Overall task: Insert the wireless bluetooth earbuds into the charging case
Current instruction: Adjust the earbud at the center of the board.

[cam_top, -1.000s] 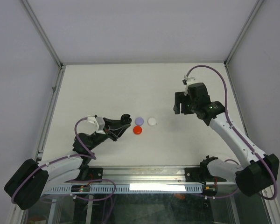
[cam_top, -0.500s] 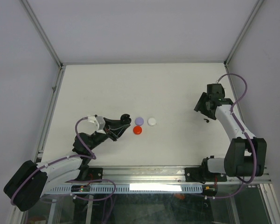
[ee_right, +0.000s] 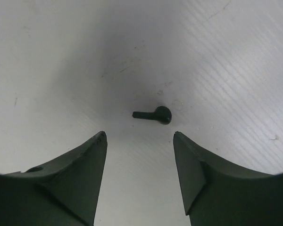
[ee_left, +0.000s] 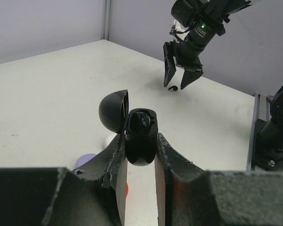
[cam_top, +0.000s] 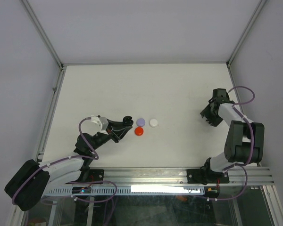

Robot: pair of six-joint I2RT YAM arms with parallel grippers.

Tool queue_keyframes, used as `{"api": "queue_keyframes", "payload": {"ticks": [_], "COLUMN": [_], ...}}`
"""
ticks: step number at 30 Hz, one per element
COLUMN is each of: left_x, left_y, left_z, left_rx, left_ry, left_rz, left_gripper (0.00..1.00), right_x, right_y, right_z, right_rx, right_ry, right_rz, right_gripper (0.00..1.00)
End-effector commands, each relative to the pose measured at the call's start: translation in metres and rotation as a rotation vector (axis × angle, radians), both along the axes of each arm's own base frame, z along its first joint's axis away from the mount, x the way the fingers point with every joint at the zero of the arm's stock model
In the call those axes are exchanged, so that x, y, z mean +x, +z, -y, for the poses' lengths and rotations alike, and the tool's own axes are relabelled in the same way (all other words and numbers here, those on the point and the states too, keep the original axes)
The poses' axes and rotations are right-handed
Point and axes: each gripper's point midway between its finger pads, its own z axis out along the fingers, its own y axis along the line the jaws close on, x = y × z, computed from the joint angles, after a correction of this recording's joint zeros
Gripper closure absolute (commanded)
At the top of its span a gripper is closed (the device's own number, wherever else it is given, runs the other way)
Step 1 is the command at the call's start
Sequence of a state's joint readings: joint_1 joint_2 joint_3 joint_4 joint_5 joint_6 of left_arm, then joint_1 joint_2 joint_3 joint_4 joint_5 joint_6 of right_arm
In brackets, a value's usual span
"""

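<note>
The left pincer (ee_left: 140, 146) is clamped on the charging case (ee_left: 140, 123), held upright above the surface (cam_top: 132, 84) near the middle, with its lid (ee_left: 114, 110) flipped open. One black earbud (ee_right: 155, 114) lies flat on the surface near the right edge. The right pincer (ee_right: 139, 135) hangs right over it with its jaws spread wide, gripping nothing, and the bud sits just past the tips. A purple disc (cam_top: 140, 122), a white disc (cam_top: 153, 122) and a red disc (cam_top: 139, 131) sit clustered mid-surface, just beside the case.
</note>
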State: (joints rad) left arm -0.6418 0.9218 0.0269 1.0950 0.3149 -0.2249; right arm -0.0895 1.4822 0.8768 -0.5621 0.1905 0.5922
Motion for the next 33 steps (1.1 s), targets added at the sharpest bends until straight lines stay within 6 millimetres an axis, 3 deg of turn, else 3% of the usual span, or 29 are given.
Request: {"api": "queue_keyframes", "payload": {"ticks": [1, 9, 15, 33], "left_x": [0.0, 0.001, 0.001, 0.0], "left_y": [0.001, -0.001, -0.002, -0.003], "left_z": [0.0, 0.004, 0.005, 0.01], "left_rx": [-0.012, -0.012, -0.013, -0.009], "left_ry": [0.001, -0.01, -0.021, -0.047], "left_rz": [0.003, -0.018, -0.026, -0.045], "left_gripper": [0.98, 0.98, 0.98, 0.98], "right_x": [0.017, 0.03, 0.04, 0.045], "right_y": [-0.004, -0.01, -0.014, -0.019], "right_z": [0.01, 0.018, 0.009, -0.018], "right_rx": [0.03, 0.052, 0.093, 0.06], "right_ry": [-0.097, -0.122, -0.048, 0.249], "right_rz": [0.062, 0.075, 0.066, -0.053], "right_gripper": [0.4, 0.44, 0.53, 0.58]}}
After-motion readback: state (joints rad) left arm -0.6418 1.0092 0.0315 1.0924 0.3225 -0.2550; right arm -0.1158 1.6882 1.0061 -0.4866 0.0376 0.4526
